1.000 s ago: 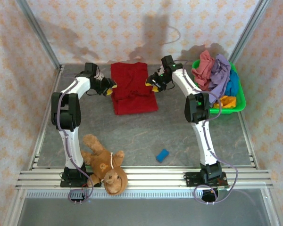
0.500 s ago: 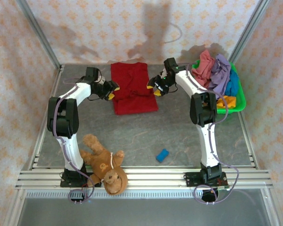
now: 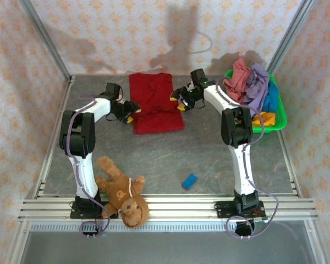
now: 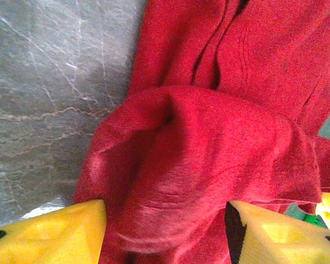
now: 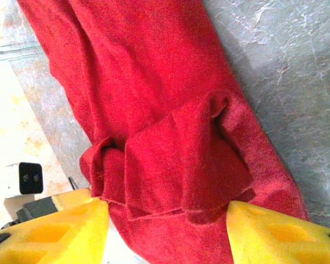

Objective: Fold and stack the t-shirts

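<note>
table [image 3: 209, 148]: grey surface with a marble pattern, with patterned walls on three sides.
dark red t-shirt [image 3: 154, 91]: it lies flat on the far middle of the table, as a long rectangle running from far to near. both side edges are turned in over the body, and a wrinkled band crosses it between the two grippers.
green basket [image 3: 279, 125]: it stands at the far right corner of the table, well apart from the red shirt.
t-shirts in the basket: a loose heap that rises over the rim. salmon pink t-shirt [image 3: 237, 77] is on the left, lavender t-shirt [image 3: 257, 82] is in the middle, teal blue t-shirt [image 3: 271, 98] is on the right, and orange-yellow t-shirt [image 3: 264, 117] is on the near side.
teddy bear [image 3: 122, 192]: brown, it lies at the near left, partly over the rail and just beside the left arm's base.
left gripper [image 3: 131, 111] [image 4: 165, 212]: it is low at the left edge of the red shirt. the yellow fingers [image 4: 49, 231] are spread apart, and a soft bulge of the red cloth lies between them.
right gripper [image 3: 177, 100] [image 5: 168, 209]: it is low at the right edge of the red shirt. its yellow fingers [image 5: 286, 231] are spread too, and a folded flap of the cloth lies in the gap.
small blue object [image 3: 189, 181]: it lies alone on the near middle of the table; what it is i cannot tell.
</note>
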